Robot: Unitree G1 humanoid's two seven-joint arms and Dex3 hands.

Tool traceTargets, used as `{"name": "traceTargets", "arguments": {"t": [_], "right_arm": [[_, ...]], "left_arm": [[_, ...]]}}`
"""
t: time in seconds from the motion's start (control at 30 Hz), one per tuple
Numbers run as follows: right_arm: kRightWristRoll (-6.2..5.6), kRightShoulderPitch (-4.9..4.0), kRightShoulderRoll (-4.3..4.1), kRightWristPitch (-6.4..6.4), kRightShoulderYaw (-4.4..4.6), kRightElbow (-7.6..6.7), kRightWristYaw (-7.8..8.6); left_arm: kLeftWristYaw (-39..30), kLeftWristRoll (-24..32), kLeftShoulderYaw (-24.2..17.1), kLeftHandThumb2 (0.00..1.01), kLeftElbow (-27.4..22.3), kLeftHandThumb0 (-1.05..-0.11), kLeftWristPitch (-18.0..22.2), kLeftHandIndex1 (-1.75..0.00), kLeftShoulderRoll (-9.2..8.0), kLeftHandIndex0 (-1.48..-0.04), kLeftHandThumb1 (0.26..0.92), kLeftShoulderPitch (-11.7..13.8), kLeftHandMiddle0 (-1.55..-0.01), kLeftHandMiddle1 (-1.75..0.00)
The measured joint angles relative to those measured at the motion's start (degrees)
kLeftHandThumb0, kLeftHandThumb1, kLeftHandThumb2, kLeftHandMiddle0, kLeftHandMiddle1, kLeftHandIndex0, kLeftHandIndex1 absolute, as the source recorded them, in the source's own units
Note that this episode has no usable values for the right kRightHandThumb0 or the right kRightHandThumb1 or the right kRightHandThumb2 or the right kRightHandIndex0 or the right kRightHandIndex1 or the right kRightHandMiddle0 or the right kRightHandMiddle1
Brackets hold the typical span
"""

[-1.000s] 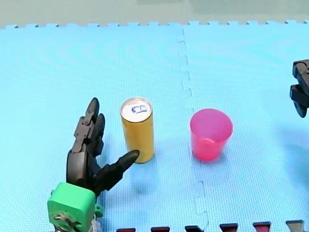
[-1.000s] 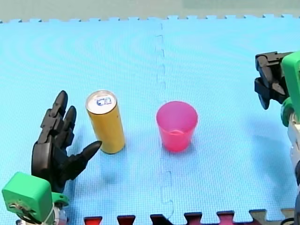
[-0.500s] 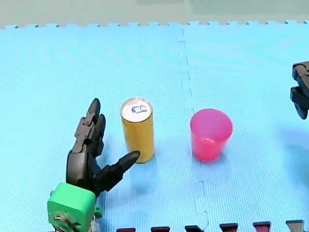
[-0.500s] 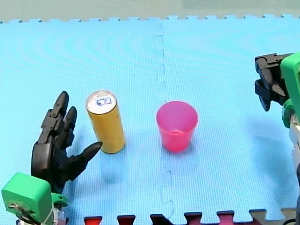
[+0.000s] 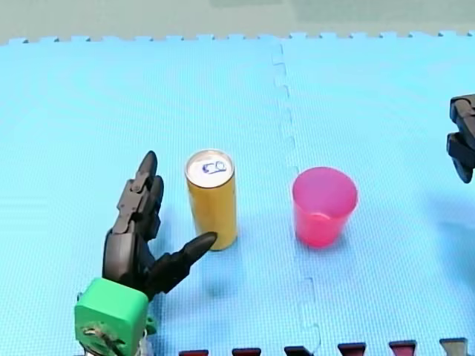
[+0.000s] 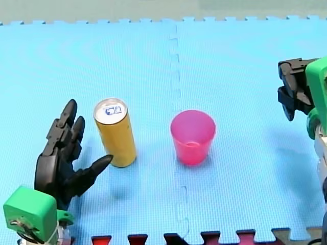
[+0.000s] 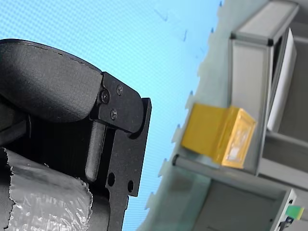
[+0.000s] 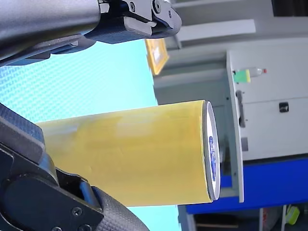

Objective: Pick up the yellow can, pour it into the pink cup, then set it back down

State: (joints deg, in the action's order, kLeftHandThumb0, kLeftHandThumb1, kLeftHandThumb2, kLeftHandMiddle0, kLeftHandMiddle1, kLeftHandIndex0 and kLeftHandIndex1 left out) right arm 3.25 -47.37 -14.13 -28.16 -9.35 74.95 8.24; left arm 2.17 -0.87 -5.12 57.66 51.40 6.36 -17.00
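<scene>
Can, first head view: our yellow can (image 5: 211, 199) stands upright on the blue mat (image 5: 89, 111), lid up. It is left of the pink cup (image 5: 323, 206) and apart from it, so we judge a short swing would carry it over the rim.
Left hand, first head view: our left hand (image 5: 141, 237) holds nothing. It sits just beside the can, long fingers (image 5: 137, 196) up along its left side and thumb (image 5: 185, 252) reaching to its foot; we judge this brackets the can for a grasp.
Right hand, first head view: our right hand (image 5: 462, 144) is at the mat's right edge, well apart from the cup. We cannot tell whether it is open or closed.
Thumb, second head view: the tip lies at the can's base; touching or just short, we cannot tell.
Cup, second head view: upright, mouth up, ready to receive.
Can, second wrist view: close at our left hand, the can's side lies between the dark finger parts, not yet gripped.
Yellow box, first wrist view: beyond the mat's edge a yellow box (image 7: 219, 134) sits on the floor by a metal frame (image 7: 250, 72). A dark hand part is close to the lens.
</scene>
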Motion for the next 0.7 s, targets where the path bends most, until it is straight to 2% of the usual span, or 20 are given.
{"name": "traceTargets", "arguments": {"t": [0.2,0.4,0.7], "right_arm": [[-0.23,-0.01,0.01,-0.01,-0.24,-0.06,-0.12],[-0.25,-0.03,-0.01,-0.12,-0.29,-0.2,-0.1],[-0.26,-0.04,-0.1,-0.25,-0.26,-0.49,0.04]], "left_arm": [[1.2,-1.4,1.1,0.0,1.0,-0.811,-1.6,0.0,-0.11,-0.24,0.65,-2.5,-0.21,-0.01],[1.6,-2.2,1.9,0.01,2.3,-0.885,-2.2,0.0,0.35,-0.23,0.694,-4.7,-0.23,-0.01],[-0.6,-1.1,2.2,0.01,2.5,-0.895,-3.9,0.0,0.96,-0.21,0.708,-5.4,-0.23,-0.01]]}}
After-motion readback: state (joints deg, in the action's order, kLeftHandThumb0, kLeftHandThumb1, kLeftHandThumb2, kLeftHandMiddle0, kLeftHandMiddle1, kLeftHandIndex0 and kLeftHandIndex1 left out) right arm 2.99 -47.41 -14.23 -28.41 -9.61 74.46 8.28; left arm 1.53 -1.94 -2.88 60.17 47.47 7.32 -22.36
